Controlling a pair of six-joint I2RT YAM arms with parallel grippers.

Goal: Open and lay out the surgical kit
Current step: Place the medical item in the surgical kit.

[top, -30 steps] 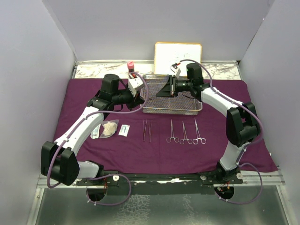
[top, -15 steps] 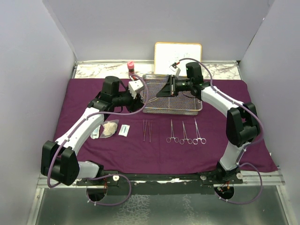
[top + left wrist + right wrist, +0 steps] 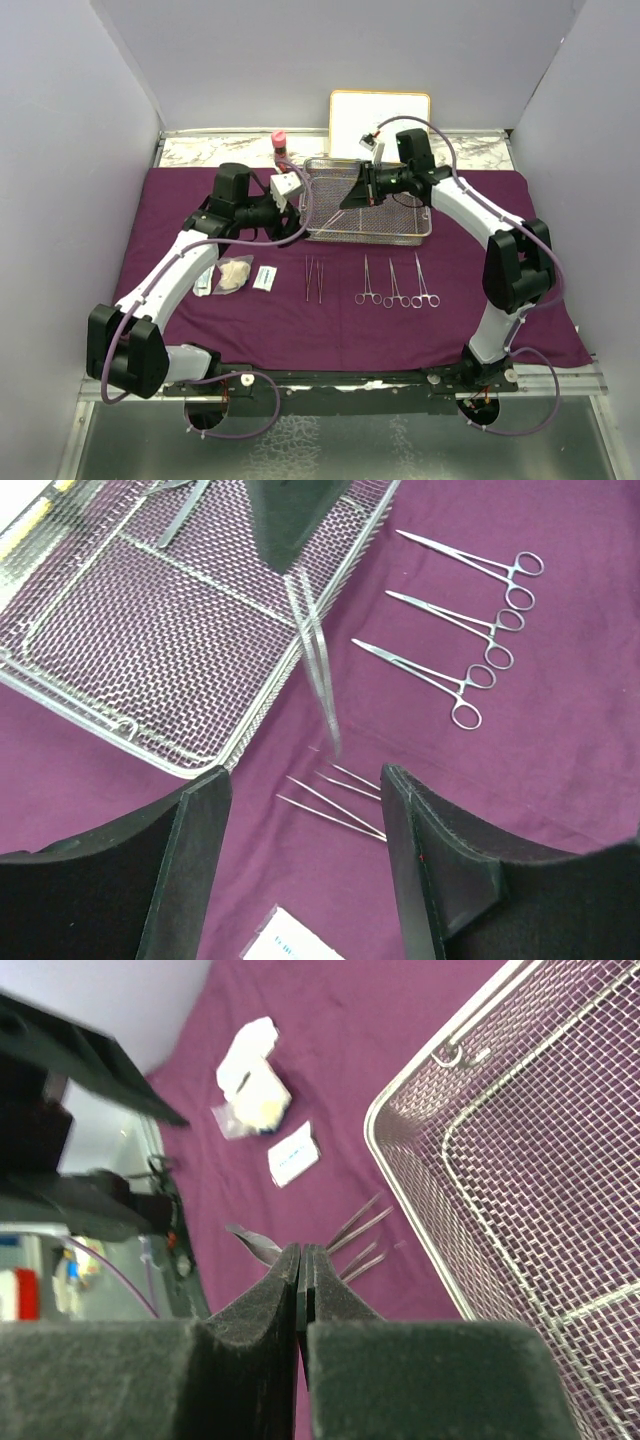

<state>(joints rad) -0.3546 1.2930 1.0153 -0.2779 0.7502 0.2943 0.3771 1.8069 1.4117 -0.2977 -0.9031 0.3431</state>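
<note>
Presently your right hand (image 3: 301,1260) is clamped on slim forceps (image 3: 318,670) dangling beneath it; your left hand (image 3: 305,780), nearby, gapes empty.

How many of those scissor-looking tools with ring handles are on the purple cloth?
3. They lie side by side on the purple cloth, just in front of the wire tray: left clamp, middle clamp, right clamp. None looks hidden.

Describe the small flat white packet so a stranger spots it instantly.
On the purple cloth, look nearer than the left corner of the wire-mesh tray. The white packet lies between the straight forceps and the gauze; it is flat and rectangular, the gauze a crumpled lump.
</note>
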